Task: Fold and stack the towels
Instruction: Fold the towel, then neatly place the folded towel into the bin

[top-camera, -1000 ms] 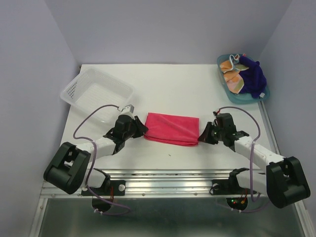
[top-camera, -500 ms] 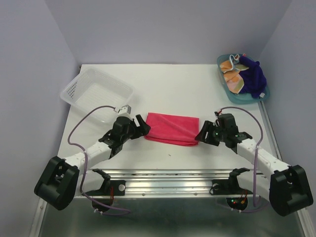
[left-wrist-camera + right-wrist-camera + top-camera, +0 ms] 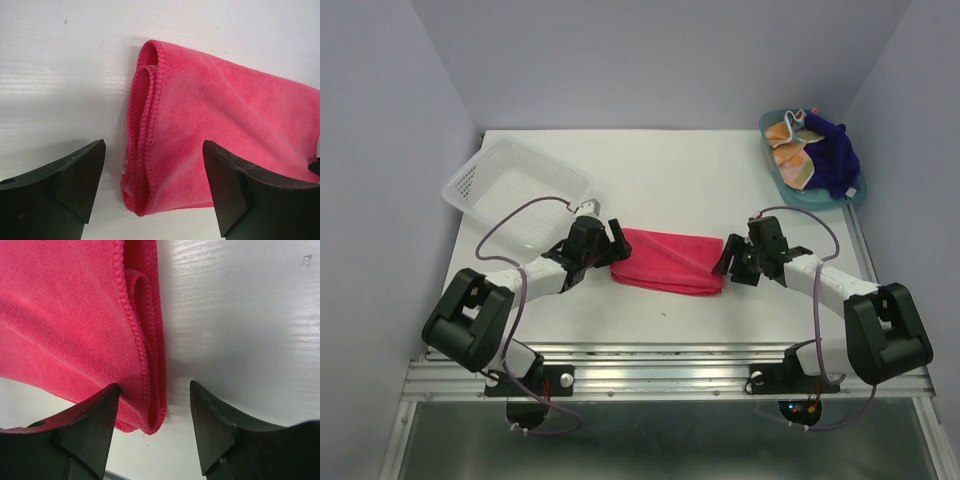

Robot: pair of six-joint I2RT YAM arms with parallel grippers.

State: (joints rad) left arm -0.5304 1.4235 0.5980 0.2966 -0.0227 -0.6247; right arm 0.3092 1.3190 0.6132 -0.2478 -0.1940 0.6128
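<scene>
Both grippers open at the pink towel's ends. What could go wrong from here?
1. The towel ends show stacked hems. The left gripper may pinch only some layers, and the fold could open.
2. The right gripper straddles just one corner of its end, so a lift might skew the towel.

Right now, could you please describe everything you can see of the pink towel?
The pink towel is a bright pink-red soft cloth, fleecy-looking, with stitched hems. It lies folded into a flat oblong of several layers on the white table, about midway across it. The open left gripper straddles one short end and the open right gripper the other; whether they touch it is unclear.
</scene>
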